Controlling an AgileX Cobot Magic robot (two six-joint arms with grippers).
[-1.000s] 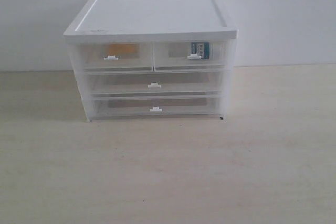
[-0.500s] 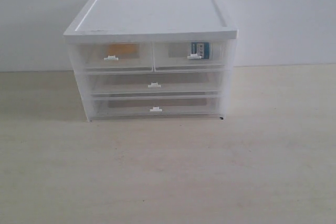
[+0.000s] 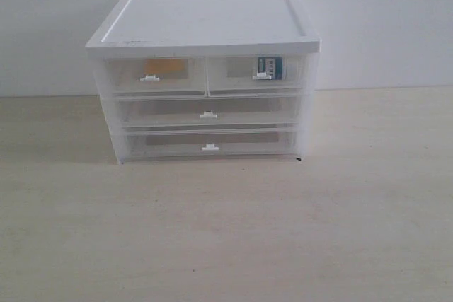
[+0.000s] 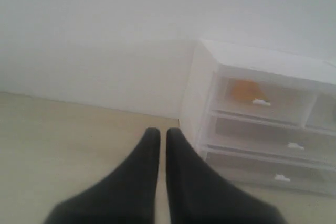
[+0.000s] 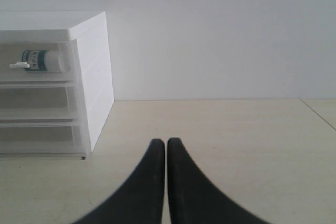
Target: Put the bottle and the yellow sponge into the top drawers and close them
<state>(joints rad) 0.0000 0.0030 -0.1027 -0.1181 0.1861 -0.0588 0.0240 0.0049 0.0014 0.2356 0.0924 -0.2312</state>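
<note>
It looks like a plain lab test bench: a pale wood-grain tabletop (image 3: 368, 231) against a blank white far wall (image 3: 382, 26), carrying a white-topped translucent plastic drawer cabinet (image 3: 205, 22).

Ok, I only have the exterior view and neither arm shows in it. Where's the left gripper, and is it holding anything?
Observer: The left gripper is shut and empty, clear of the cabinet, off the end where the yellow sponge sits.
Operator: And the right one?
Observer: The right gripper is shut and empty too, off the cabinet's other end, with bare table ahead of it.
Operator: How does the bottle lie in there?
Observer: From the right wrist view, the bottle lies on its side inside the top right drawer.
</note>
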